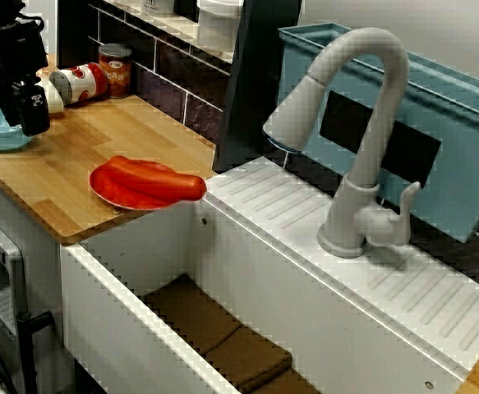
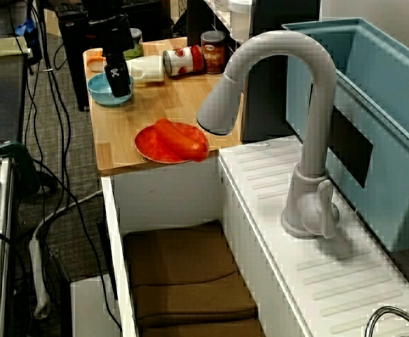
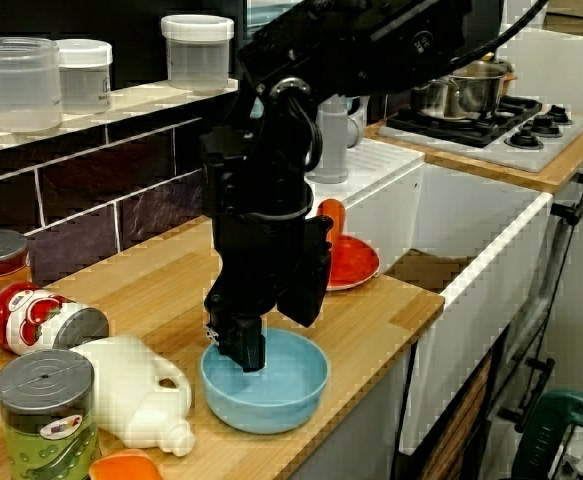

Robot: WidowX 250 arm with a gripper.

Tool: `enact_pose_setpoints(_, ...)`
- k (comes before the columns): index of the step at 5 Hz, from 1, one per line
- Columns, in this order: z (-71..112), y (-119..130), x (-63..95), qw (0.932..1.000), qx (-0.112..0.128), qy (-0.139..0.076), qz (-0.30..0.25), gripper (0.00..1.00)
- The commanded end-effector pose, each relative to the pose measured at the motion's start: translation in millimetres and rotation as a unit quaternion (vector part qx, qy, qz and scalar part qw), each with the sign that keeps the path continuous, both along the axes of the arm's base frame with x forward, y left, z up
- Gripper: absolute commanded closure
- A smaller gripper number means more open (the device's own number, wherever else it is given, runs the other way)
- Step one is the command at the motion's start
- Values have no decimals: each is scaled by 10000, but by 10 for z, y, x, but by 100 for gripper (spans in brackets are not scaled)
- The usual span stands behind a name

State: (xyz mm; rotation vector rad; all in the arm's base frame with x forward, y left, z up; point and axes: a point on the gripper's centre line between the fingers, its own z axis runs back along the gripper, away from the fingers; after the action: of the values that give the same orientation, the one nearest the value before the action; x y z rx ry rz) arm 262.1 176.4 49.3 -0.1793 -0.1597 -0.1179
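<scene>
Closest to you in the counter-level view sat a green-label can (image 3: 46,412), w/ a white jug (image 3: 131,392) lying on its side just beside it. Your claw (image 3: 241,345) hung tip-down inside the blue bowl (image 3: 283,402), fingers close together, but you couldn't tell whether they were fully closed or had hold of anything. Outward from there, the bowl stood near the front edge of the wood counter (image 3: 381,312), right by the jug; a red/white can (image 3: 41,320) lay on its side toward the wall, and a red plate (image 1: 108,194) w/ a red veg (image 1: 158,179) sat by the sink (image 1: 132,320), well apart from the bowl.
</scene>
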Motion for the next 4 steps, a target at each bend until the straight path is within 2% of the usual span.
enact_pose_setpoints(1,21,-15,74,9992,187,-226,269,0)
enact_pose_setpoints(2,-66,-71,110,9977,365,-297,493,0)
enact_pose_setpoints(3,-140,-112,131,9974,468,-270,477,0)
enact_pose_setpoints(4,-179,-143,156,9982,468,-235,292,100)
